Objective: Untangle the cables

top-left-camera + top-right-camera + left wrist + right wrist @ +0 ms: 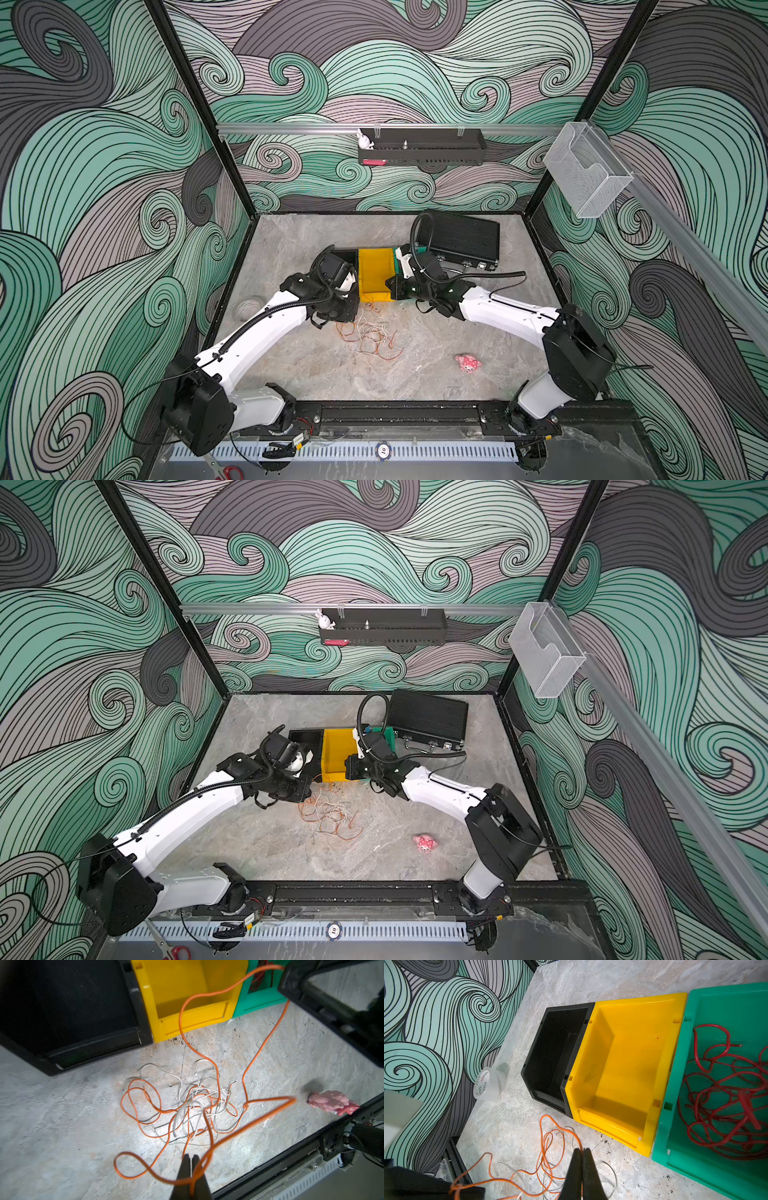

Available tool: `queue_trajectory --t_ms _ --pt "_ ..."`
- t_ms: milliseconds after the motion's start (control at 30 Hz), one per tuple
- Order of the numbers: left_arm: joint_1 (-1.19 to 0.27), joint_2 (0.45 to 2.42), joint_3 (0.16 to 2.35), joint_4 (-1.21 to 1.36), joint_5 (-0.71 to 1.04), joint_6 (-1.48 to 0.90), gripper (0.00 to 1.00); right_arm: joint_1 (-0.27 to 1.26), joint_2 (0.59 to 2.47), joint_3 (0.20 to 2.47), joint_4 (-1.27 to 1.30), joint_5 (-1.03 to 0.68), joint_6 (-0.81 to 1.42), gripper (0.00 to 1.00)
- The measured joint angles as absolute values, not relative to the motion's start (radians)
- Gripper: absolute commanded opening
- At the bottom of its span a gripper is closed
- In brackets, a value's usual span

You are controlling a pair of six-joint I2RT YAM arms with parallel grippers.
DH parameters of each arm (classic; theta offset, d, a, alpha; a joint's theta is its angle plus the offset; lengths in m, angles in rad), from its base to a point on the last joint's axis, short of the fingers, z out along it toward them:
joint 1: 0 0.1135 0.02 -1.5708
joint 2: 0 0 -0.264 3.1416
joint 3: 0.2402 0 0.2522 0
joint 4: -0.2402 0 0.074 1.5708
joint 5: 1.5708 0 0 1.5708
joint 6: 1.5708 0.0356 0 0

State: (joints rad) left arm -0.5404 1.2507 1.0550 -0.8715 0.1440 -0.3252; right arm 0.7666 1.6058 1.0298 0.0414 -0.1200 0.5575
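Two pincers [190,1156], three bins [639,998] — one plush toy [468,363]

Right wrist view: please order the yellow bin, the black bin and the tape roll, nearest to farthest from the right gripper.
From the right gripper:
1. Yellow bin, the middle bin.
2. Black bin, just beyond the yellow one.
3. Tape roll, by the patterned wall.

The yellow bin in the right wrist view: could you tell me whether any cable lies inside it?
No, the yellow bin shows a bare floor, while the red cables lie in the green bin beside it.
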Motion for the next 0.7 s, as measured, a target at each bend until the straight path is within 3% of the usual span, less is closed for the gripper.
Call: queue_trajectory --t_ms 267,700 --pt "-0.540 1.234 1.137 -0.916 0.123 -0.265 0.00 0.767 1.590 1.047 0.041 -0.120 0.554 0.00" --pt "-0.548 1.274 0.989 -0.929 0.097 -0.278 0.00 0.767 1.589 1.049 0.041 -0.120 0.554 0.00"
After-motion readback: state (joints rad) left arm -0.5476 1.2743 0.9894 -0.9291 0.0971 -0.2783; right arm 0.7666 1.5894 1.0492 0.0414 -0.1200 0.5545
